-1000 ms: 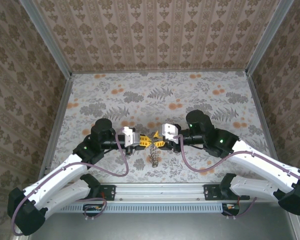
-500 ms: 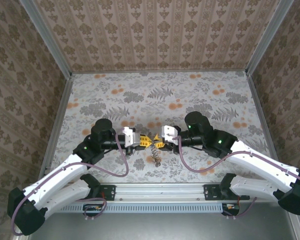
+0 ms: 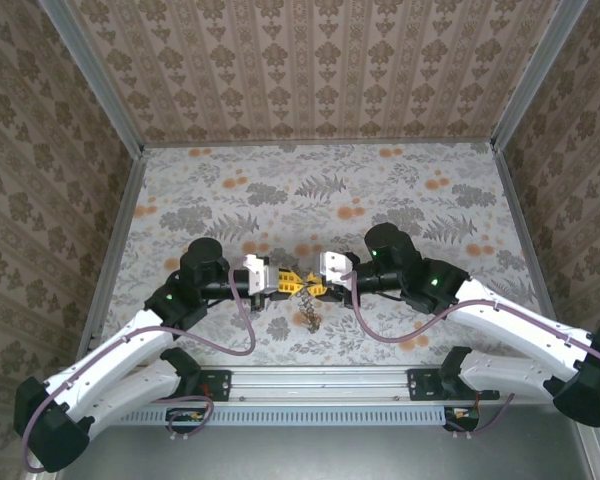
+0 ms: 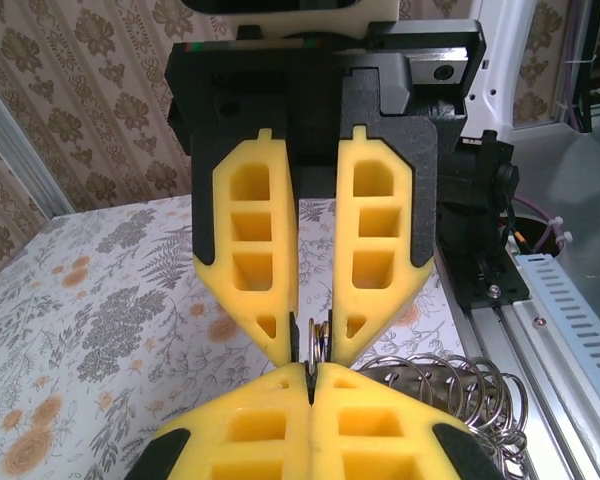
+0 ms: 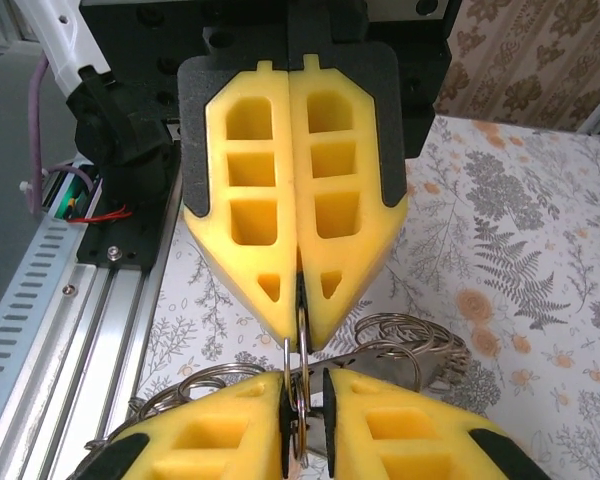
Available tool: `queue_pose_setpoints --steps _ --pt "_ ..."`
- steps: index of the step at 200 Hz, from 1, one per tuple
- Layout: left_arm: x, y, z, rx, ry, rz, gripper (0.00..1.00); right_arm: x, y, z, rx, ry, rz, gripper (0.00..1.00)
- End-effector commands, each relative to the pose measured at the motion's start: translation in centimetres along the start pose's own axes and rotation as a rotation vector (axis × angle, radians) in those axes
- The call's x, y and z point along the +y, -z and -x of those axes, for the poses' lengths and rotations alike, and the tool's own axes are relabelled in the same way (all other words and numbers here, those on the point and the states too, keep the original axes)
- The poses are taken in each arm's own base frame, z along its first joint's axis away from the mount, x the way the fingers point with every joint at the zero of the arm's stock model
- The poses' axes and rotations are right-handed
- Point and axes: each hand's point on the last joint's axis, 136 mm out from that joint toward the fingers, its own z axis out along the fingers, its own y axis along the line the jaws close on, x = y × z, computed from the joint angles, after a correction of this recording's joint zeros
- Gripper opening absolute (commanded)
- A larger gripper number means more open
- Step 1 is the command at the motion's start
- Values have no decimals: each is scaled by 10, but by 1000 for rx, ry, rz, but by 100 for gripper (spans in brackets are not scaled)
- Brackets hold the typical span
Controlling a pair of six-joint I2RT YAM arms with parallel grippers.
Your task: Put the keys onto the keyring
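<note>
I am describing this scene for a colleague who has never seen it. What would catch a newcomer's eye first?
Two yellow-fingered grippers meet tip to tip over the near middle of the flowered table. The left gripper seems to pinch one thin keyring, and the right gripper's fingers are still open around it. A cluster of steel loops sits close by the fingertips, on the near side.

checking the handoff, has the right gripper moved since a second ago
Yes. Top view: the right gripper has shifted slightly left toward the left gripper, judged against the orange flower print behind it.
</note>
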Motion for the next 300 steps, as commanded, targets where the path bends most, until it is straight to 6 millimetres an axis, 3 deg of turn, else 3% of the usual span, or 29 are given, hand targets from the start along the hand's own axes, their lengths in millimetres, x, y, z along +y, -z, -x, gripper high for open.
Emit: queue_pose_setpoints --steps 1,73,90,100,146,256,280,300 --pt "-2 1 22 -70 -74 -6 0 3 -4 1 -30 -1 25 17" --pt "3 -1 12 -16 -36 34 0 2 -3 10 -50 26 29 1" --pt "3 2 2 55 -15 52 11 0 0 4 -7 42 17 0" --pt "3 5 -2 92 -5 58 25 -1 2 1 25 55 10 0" --pt "1 10 -7 159 18 53 34 -5 7 -6 111 83 0 0" --pt "-3 -16 -4 203 75 -36 32 -4 3 -6 113 83 -3 0" --pt "1 -23 -6 221 61 -14 26 -3 2 -7 110 81 -2 0" --pt "-1 -27 -5 227 22 -22 9 -3 1 -9 108 79 -4 0"
